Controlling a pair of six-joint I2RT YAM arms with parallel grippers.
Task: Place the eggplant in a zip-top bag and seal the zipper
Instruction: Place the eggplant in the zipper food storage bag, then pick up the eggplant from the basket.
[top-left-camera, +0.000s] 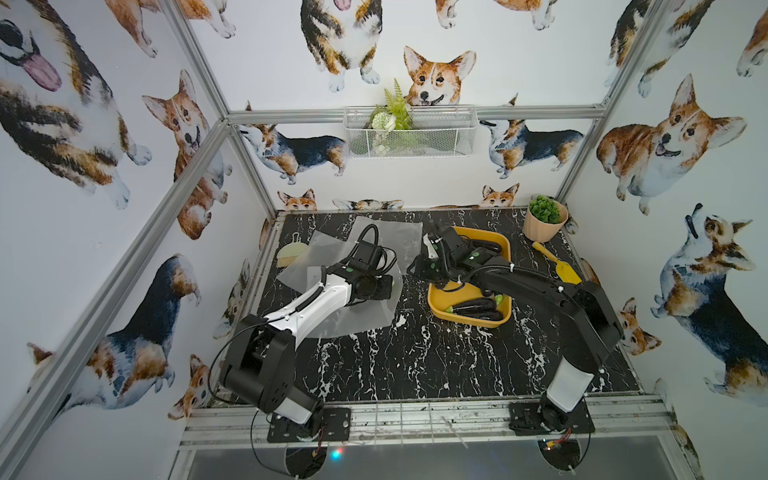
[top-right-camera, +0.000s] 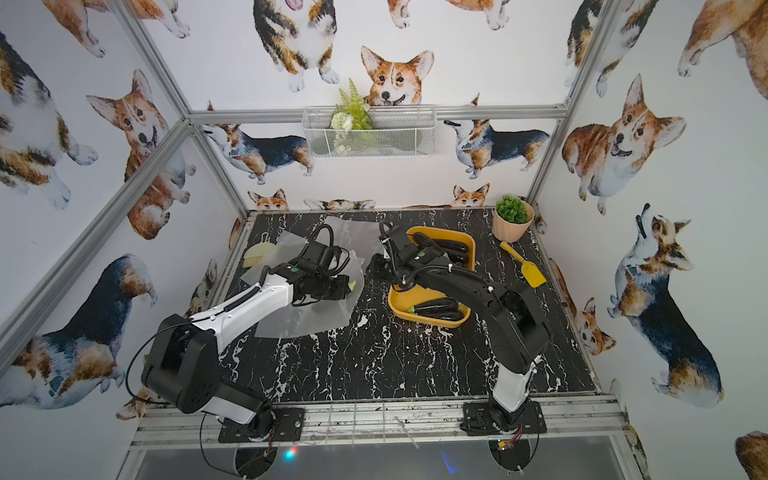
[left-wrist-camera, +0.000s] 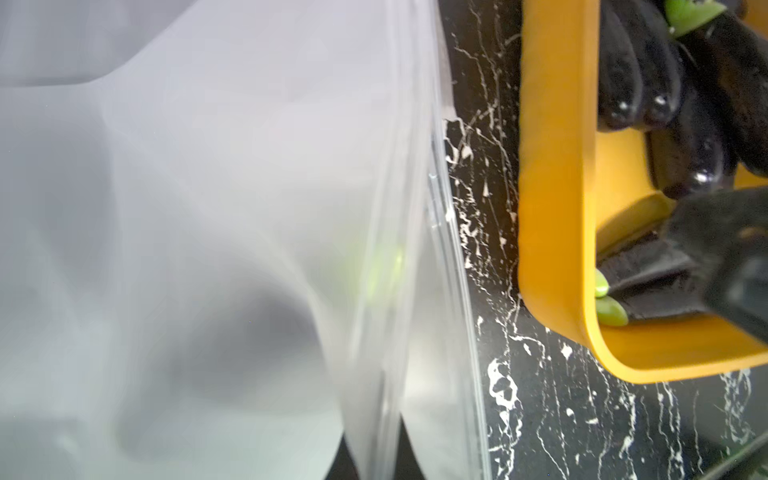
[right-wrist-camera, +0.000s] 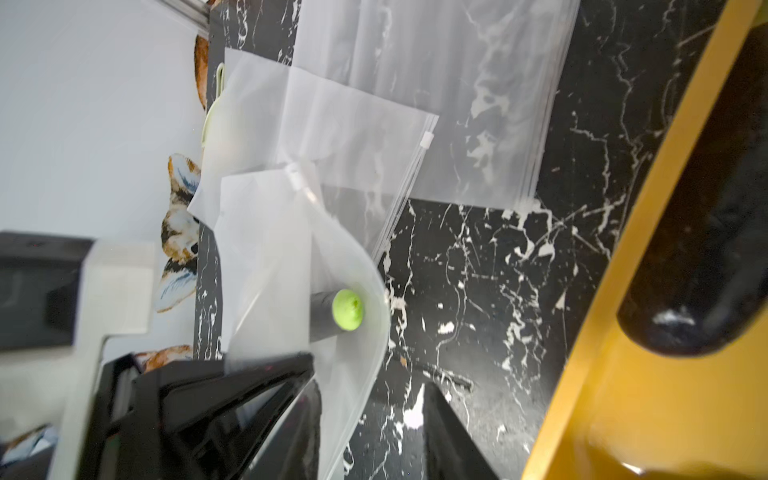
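Frosted plastic zip-top bag (top-left-camera: 365, 320), beside the yellow tray (top-left-camera: 434, 305), is being pinched by the clenched left claw (top-left-camera: 384, 286) in both top views. Left wrist view: bag film is being clamped. Right wrist view: eggplant (right-wrist-camera: 328, 311) is being contained inside the bag; right claw (right-wrist-camera: 368, 374) is being held released, empty, at the bag's mouth.

Both top views are bright and evenly lit, with soft shadows on the tabletop (top-left-camera: 415, 353). The frame posts (top-left-camera: 199, 62) bow toward the picture edges. In the left wrist view the zip-top bag (left-wrist-camera: 208, 249) is an unfocused grey haze, and the eggplants (left-wrist-camera: 640, 83) show small glare spots.
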